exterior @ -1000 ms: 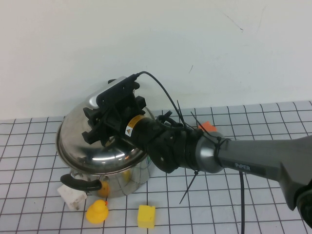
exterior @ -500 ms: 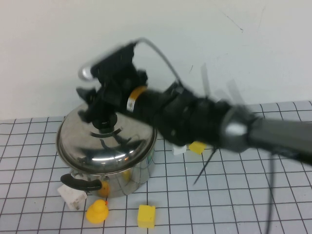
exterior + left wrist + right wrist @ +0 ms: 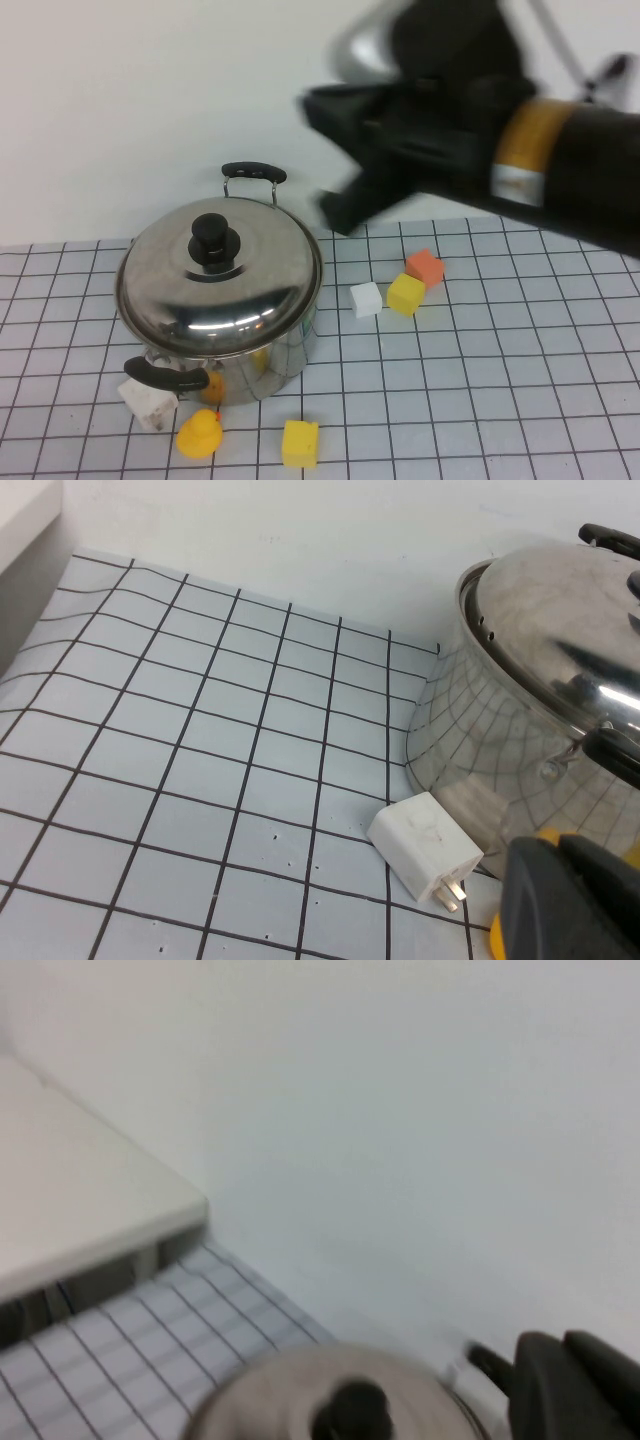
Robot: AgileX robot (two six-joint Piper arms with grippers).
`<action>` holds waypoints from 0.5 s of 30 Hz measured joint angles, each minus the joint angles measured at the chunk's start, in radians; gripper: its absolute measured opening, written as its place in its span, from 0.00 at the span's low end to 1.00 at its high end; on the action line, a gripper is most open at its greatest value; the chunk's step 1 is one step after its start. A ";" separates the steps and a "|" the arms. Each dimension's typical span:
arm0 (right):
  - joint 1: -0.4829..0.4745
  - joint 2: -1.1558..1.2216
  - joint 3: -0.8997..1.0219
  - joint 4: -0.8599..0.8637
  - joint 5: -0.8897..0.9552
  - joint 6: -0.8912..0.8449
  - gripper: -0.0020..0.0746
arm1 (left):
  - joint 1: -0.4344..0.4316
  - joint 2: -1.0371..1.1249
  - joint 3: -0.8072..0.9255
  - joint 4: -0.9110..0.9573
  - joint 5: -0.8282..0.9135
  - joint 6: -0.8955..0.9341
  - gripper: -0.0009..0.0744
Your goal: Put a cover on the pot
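Note:
The steel pot (image 3: 275, 352) stands at the left of the gridded mat with its black handles front (image 3: 165, 377) and back (image 3: 253, 171). The domed lid (image 3: 230, 290) with its black knob (image 3: 213, 238) sits on the pot. My right gripper (image 3: 335, 160) is blurred, raised well above the table and to the right of the pot, empty, fingers together. Its wrist view shows the gripper (image 3: 575, 1385) and the lid (image 3: 300, 1400) below. My left gripper (image 3: 570, 905) is shut and low beside the pot (image 3: 500, 750); it is out of the high view.
A white charger plug (image 3: 148, 400) (image 3: 425, 846), a yellow duck (image 3: 199, 435) and a yellow cube (image 3: 300, 443) lie in front of the pot. White (image 3: 366, 299), yellow (image 3: 406, 293) and orange (image 3: 425, 267) cubes lie to its right. A white wall stands behind.
The lid, tilted over the pot in my right gripper, came down onto the pot. My right gripper let go of the knob and moved up and to the right.

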 joint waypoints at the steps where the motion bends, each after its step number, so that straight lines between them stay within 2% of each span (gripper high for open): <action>1: 0.000 -0.049 0.021 -0.009 0.032 0.000 0.03 | 0.000 0.000 0.000 0.000 0.000 0.000 0.01; 8: 0.000 -0.300 0.157 -0.038 0.349 0.002 0.02 | 0.000 0.000 0.000 0.000 0.000 0.000 0.01; 15: 0.000 -0.563 0.349 -0.250 0.376 -0.028 0.02 | 0.000 0.000 0.000 0.000 0.000 0.000 0.01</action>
